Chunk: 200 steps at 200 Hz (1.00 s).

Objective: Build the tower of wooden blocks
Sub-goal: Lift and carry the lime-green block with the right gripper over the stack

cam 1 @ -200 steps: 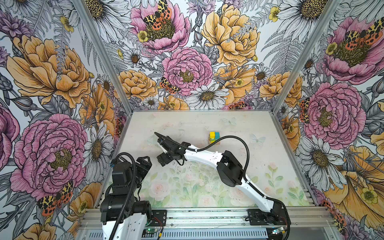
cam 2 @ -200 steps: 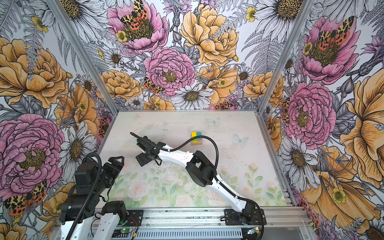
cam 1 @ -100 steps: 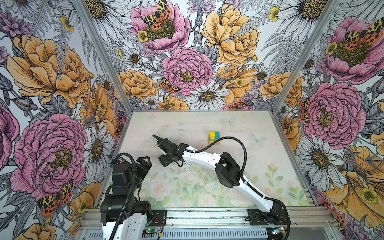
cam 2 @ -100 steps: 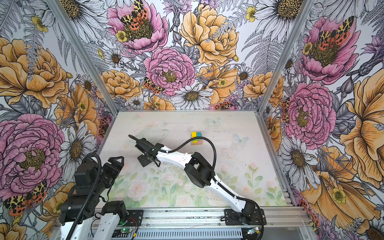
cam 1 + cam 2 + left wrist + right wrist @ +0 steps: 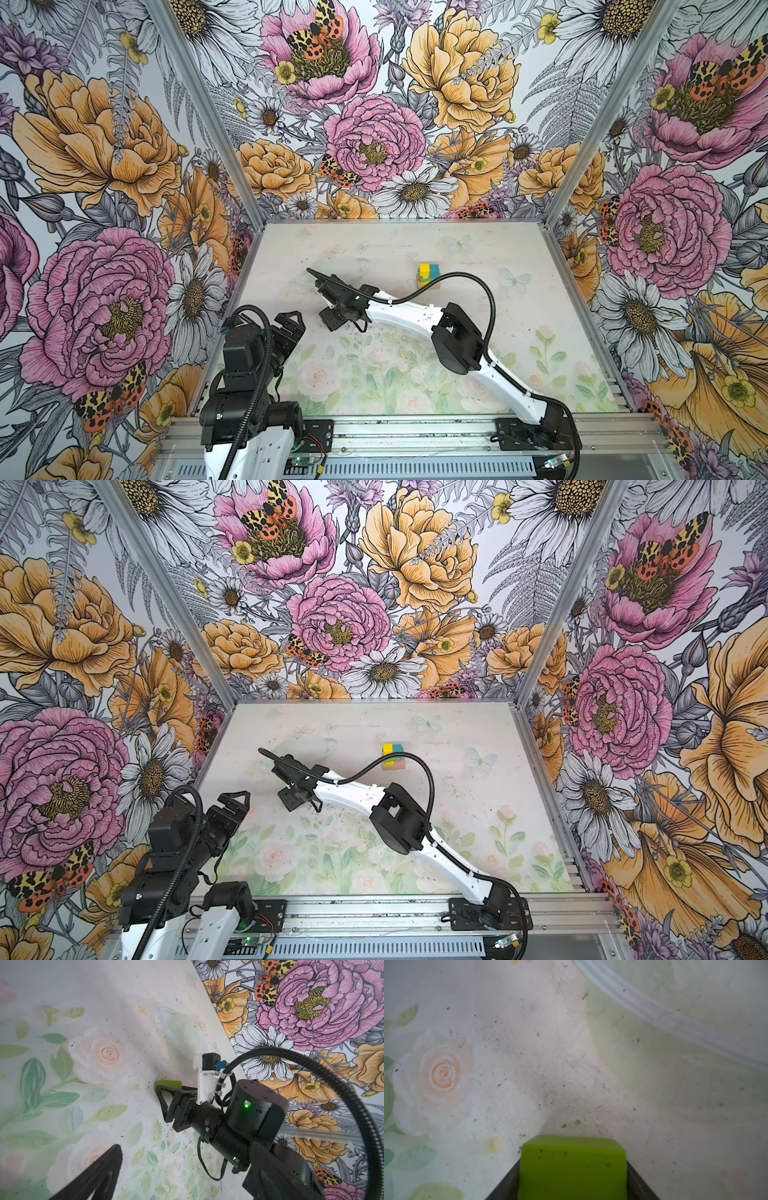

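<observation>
The wood block tower (image 5: 428, 275) (image 5: 392, 756) stands at the back middle of the table, with a yellow cube and a teal cube on top. My right gripper (image 5: 331, 321) (image 5: 291, 802) reaches across to the left middle, low over the table. It is shut on a lime green block (image 5: 572, 1159) (image 5: 168, 1083), with a dark finger tight against each side. The arm hides that block in both top views. My left gripper (image 5: 291, 325) (image 5: 235, 800) is drawn back at the front left. It is open, with nothing between its fingers (image 5: 99, 1174).
The floral table mat (image 5: 415, 374) is fenced by flowered walls on three sides and a metal rail (image 5: 395, 432) at the front. The right arm's black cable (image 5: 478, 286) loops just in front of the tower.
The right gripper has edged a little to the left, and its jaws have narrowed onto the lime green block. The left arm stays at the front left.
</observation>
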{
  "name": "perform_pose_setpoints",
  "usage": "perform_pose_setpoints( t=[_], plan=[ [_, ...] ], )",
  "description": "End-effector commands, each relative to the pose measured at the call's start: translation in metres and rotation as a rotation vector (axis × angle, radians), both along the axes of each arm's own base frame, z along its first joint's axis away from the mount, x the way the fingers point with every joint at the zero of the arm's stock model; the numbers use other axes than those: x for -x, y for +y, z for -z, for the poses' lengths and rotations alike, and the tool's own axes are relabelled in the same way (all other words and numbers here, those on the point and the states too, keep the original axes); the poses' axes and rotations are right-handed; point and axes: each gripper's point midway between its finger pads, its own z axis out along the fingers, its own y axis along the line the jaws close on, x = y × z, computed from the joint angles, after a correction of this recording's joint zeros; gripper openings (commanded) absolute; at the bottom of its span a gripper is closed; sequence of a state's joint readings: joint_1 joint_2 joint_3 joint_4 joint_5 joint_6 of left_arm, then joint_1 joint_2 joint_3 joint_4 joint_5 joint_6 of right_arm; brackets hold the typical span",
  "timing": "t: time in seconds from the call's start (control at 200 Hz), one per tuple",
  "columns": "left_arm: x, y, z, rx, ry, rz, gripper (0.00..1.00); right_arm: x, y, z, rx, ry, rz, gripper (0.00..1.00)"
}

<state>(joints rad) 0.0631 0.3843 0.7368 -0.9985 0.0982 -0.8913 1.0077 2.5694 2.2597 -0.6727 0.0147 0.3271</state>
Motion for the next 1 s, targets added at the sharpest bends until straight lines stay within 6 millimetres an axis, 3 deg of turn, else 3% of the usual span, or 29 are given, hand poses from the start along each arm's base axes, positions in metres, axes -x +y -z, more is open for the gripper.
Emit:
perform_pose_setpoints(
  t=[0.0, 0.17, 0.54, 0.58, 0.605, 0.81, 0.996],
  plan=[
    [-0.007, -0.005, -0.014, -0.014, -0.028, 0.053, 0.99, -0.027, -0.025, -0.052, -0.033, -0.059, 0.068, 0.52],
    [-0.013, -0.005, -0.024, -0.028, -0.056, 0.058, 0.99, -0.048, -0.058, -0.092, -0.052, -0.103, 0.142, 0.52],
    [-0.043, -0.034, -0.012, -0.004, -0.036, 0.213, 0.99, -0.080, -0.140, -0.168, -0.069, -0.190, 0.294, 0.52],
    [-0.047, -0.040, -0.012, -0.011, -0.034, 0.233, 0.99, -0.077, -0.144, -0.172, -0.068, -0.193, 0.298, 0.52],
    [-0.050, -0.044, -0.011, -0.017, -0.032, 0.248, 0.99, -0.088, -0.160, -0.175, -0.063, -0.198, 0.335, 0.52],
    [-0.070, -0.088, -0.007, -0.076, -0.003, 0.391, 0.98, -0.090, -0.209, -0.193, -0.042, -0.216, 0.423, 0.52],
    [-0.085, -0.131, -0.008, -0.126, 0.005, 0.533, 0.98, -0.093, -0.243, -0.185, -0.009, -0.196, 0.501, 0.52]
  ],
)
